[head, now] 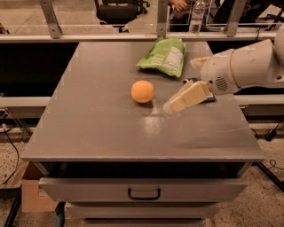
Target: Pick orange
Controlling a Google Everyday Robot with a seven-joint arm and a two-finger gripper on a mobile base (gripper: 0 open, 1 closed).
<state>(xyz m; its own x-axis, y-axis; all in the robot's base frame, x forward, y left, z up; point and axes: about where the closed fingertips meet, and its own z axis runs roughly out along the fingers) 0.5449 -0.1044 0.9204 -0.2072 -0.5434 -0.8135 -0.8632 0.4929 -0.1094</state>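
A gray metal table [88, 133] fills the room's middle, on a speckled floor. Closest to us is its drawer [88, 188], pulled out a little, with a dark handle [144, 193]. A cardboard box [27, 193] sits on the floor at 8 o'clock.

On the table top, the orange [142, 91] rests alone, a bit toward 12 o'clock from the middle. Nothing touches it. The gripper [174, 105] hangs just above the table near the orange, at its 4 o'clock, with a gap between them. Its white arm [248, 66] comes in from 3 o'clock. The gripper is spread.

A dark blue bar [191, 81] peeks out behind the gripper. Farther back, at 1 o'clock from the orange, lies a green bag [165, 56].

Past the table runs a metal rail [88, 37]. Behind it stand a water bottle [196, 17] and a black chair [119, 9].
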